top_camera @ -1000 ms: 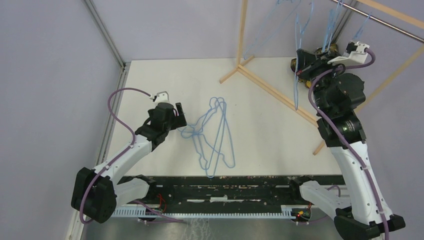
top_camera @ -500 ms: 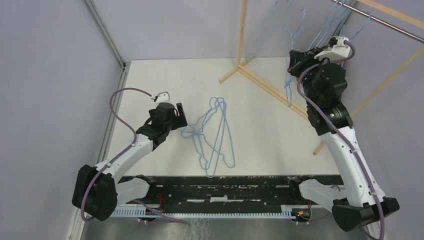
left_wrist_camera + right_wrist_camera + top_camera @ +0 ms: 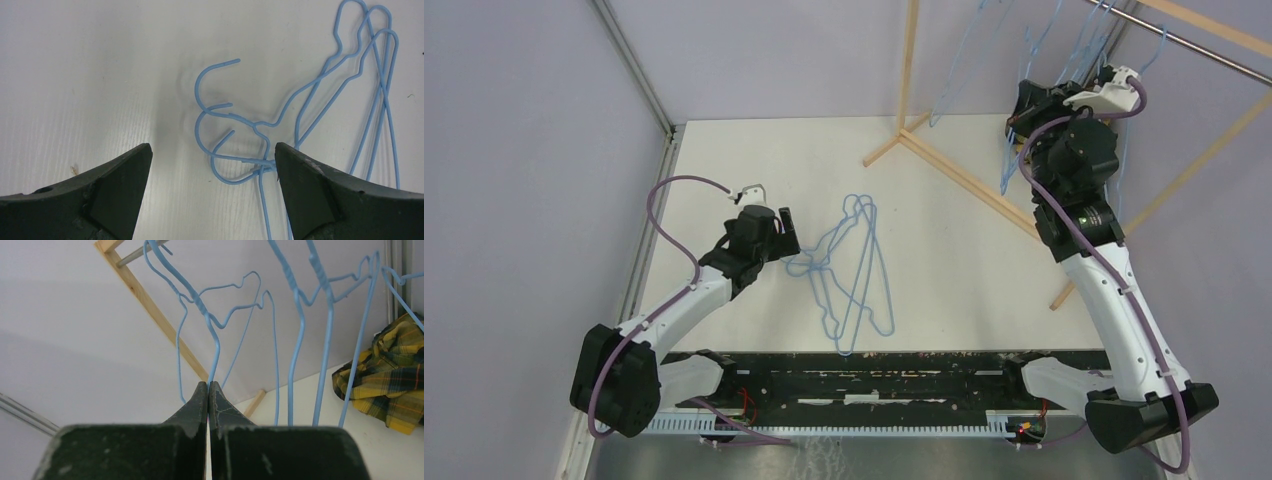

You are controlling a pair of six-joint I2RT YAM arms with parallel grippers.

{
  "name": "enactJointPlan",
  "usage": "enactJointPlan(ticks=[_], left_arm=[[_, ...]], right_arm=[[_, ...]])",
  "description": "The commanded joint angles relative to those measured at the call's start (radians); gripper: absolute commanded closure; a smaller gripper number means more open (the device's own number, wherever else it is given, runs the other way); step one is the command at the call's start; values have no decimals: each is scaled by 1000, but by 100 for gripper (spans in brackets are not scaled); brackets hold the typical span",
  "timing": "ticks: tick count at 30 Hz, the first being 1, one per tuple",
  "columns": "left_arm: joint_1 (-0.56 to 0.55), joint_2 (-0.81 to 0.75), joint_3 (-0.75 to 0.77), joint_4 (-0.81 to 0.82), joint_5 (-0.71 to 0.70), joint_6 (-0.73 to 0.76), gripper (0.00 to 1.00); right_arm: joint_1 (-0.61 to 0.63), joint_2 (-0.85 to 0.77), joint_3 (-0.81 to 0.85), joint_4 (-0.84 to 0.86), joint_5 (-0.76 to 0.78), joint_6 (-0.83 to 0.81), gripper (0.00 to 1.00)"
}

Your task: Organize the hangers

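Three light-blue wire hangers (image 3: 852, 270) lie tangled on the white table (image 3: 964, 280), hooks pointing left. My left gripper (image 3: 786, 238) is open and empty, low over the table. Its jaws straddle the hooks (image 3: 220, 125) in the left wrist view, midpoint (image 3: 212, 167); the right finger (image 3: 320, 190) is close to the twisted necks. My right gripper (image 3: 1022, 108) is raised at the rack. It is shut (image 3: 208, 386) on the wire of one hanger (image 3: 200, 305) just below its twisted neck. Several more hangers (image 3: 325, 315) hang beside it from the rail.
A wooden rack frame (image 3: 911, 70) stands at the back right, with a base bar (image 3: 974, 190) running diagonally across the table. A metal rail (image 3: 1199, 42) runs along its top. A yellow-black plaid cloth (image 3: 395, 375) lies on the table under the rail.
My right arm has shifted at the rack, carrying the held hanger back toward the rail. My left gripper has stayed at the hooks of the pile.
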Motion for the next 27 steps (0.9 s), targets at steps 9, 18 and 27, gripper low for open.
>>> enactJointPlan(ticks=[9,18,27], left_arm=[[2,-3,14,43,3,-13,1],[2,-4,5,45,0,-14,1],[1,8,2,50,13,-16,1]], right_arm=[[-3,140,176,123,52,-70,99],[-3,219,184,144,165,-116,99],[-17,166,73,176,319,-159,99]])
